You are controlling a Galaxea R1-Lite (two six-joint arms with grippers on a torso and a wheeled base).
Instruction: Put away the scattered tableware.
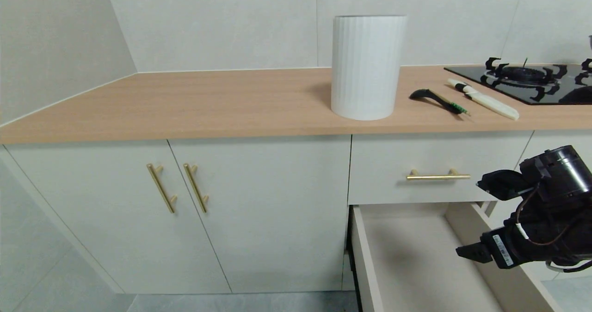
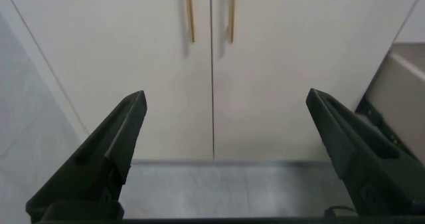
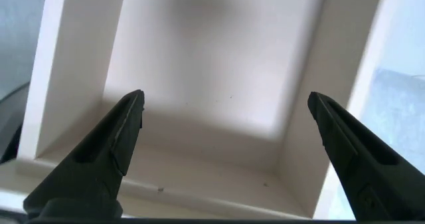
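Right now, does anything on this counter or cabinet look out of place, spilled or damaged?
A black spoon and a cream knife lie loose and askew on the countertop between the white ribbed canister and the hob. The lower drawer stands pulled out. Nothing spilled or damaged.

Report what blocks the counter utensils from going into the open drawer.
Nothing visible does. The black utensil and white knife lie on the counter above the open drawer. The right pincer, open, hangs over the drawer's right side.

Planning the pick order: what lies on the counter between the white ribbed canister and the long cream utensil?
A black-headed utensil lies flat between the canister and the cream utensil, in the head view.
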